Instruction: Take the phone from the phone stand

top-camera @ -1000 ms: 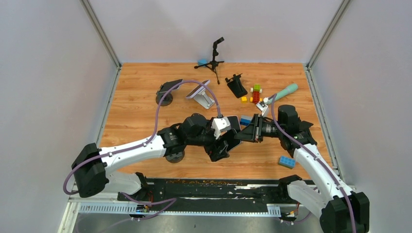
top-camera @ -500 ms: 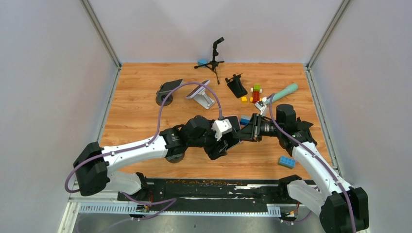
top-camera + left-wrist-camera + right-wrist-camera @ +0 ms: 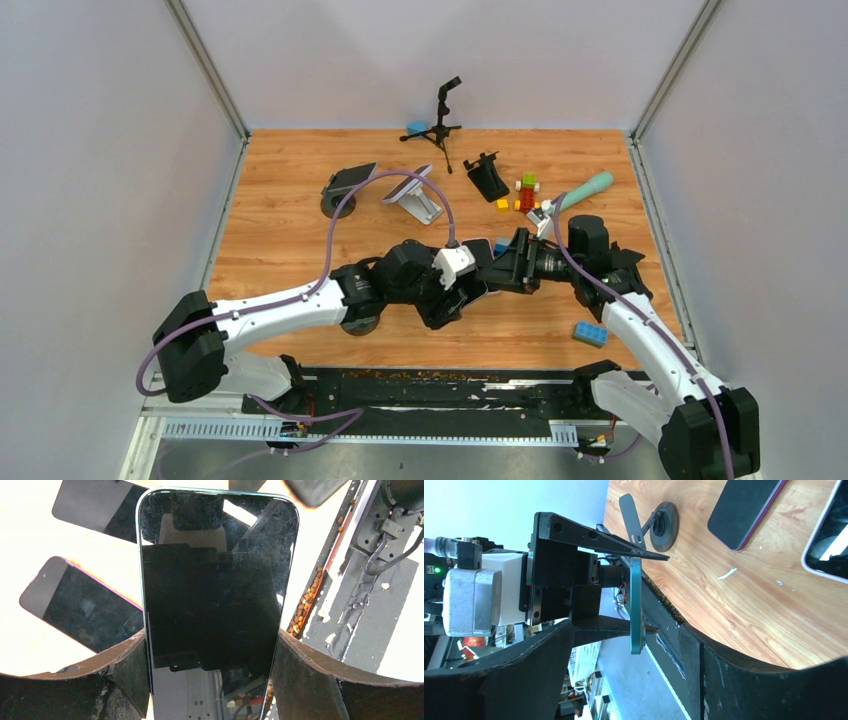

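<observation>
**Left hand** (image 3: 210,670): closed on the phone (image 3: 215,580). One finger (image 3: 127,667) presses each long edge, low on the body, and the screen faces the wrist camera.

**Phone:** clear of every stand and carried above the table (image 3: 280,220). The glass is glossy and scuffed. Most of its length stands past the grip.

**Right hand** (image 3: 631,645): spread wide. A finger sits on either side of the phone, which is seen edge-on. Neither finger appears to touch it.

**Beyond the phone, lying on the table:** a magenta-edged phone (image 3: 80,607) and a second dark phone (image 3: 95,510).

**Farther from the phone, toward the back wall:** a white stand (image 3: 420,200) and a black round-base stand (image 3: 343,187).

**Hazards, as judged:**
- The step looks like a hand-to-hand transfer. If the left hand lets go now that the right hand has opened, the phone would probably drop onto the table or onto the phones beside it.
- The right fingers have just let go of the smooth glass faces, so the phone could slip or twist.
- The two hands are crowded, so the right fingers may strike the left fingers and lever the phone out of its edge grip.
</observation>
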